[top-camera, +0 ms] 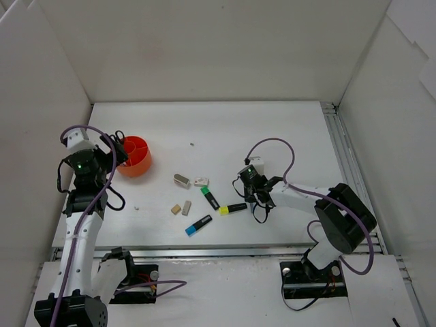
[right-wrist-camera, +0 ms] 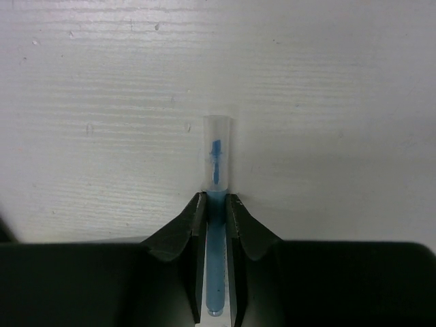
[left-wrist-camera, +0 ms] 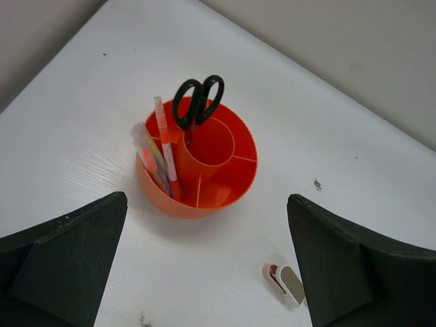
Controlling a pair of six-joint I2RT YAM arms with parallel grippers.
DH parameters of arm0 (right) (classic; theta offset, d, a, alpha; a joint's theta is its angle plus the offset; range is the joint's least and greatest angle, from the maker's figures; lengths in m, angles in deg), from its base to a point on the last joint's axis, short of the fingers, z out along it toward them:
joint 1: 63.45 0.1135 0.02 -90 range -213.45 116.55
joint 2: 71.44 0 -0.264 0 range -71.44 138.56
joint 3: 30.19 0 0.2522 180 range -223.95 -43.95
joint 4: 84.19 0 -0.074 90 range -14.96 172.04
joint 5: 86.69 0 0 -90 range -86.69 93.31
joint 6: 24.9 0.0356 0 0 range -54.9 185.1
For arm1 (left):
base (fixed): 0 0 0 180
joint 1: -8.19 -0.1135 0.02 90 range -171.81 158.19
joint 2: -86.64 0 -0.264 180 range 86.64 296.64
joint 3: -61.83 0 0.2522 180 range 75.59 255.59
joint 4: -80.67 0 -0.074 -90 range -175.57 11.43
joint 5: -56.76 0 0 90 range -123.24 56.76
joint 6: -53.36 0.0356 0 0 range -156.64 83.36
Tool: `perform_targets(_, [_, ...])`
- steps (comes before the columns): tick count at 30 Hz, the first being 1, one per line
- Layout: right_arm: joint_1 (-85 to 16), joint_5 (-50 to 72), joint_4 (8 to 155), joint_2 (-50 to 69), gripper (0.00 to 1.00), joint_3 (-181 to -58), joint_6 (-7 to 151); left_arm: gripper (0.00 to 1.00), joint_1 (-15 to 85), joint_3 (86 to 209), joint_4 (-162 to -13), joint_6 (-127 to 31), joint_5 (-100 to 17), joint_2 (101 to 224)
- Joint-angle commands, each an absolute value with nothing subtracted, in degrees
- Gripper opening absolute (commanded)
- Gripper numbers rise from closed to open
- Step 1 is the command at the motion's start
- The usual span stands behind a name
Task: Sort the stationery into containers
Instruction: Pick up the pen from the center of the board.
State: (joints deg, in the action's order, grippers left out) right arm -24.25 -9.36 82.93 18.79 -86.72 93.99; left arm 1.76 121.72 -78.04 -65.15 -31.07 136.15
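The round orange-red container (top-camera: pixel 134 157) (left-wrist-camera: pixel 238 178) stands at the left with black-handled scissors (left-wrist-camera: pixel 197 102) and thin pens (left-wrist-camera: pixel 165 146) upright in it. My left gripper (top-camera: pixel 116 151) (left-wrist-camera: pixel 206 201) hangs open above and to the left of it, holding nothing. My right gripper (top-camera: pixel 249 180) (right-wrist-camera: pixel 216 199) is down on the table at centre right, shut on a thin blue pen (right-wrist-camera: pixel 216 160) whose clear cap sticks out past the fingertips. Green (top-camera: pixel 210 197), yellow (top-camera: pixel 233 208) and blue (top-camera: pixel 198 225) highlighters lie between the arms.
Two beige erasers (top-camera: pixel 181 208) and two grey-white pieces (top-camera: pixel 182 180) (top-camera: pixel 201 182) lie on the table near the highlighters. A small white and pink piece (left-wrist-camera: pixel 285 282) lies by my left gripper's right finger. White walls enclose the table.
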Motion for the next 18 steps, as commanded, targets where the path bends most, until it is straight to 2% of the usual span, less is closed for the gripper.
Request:
perform_targets(1, [-23.02,-8.11,73.78,19.97,0.00,-84.20,95.26,1.00,1.78,123.75,-81.34,-64.24,-39.01,136.82])
perform_targets(6, [-23.11,-6.37,77.12,15.15,0.00,-87.01,88.06,1.00,2.30,125.24,-82.14,-65.02,-48.96,138.93])
perform_targets(11, [-23.11,-2.94,81.68,9.95,0.00,-89.74,76.37,1.00,7.12,126.74,-82.22,-66.08,-56.96,140.51])
perform_targets(18, [-22.58,16.45,98.89,4.76,0.00,-89.14,69.06,1.00,17.32,125.33,-91.88,-72.31,-63.74,145.95])
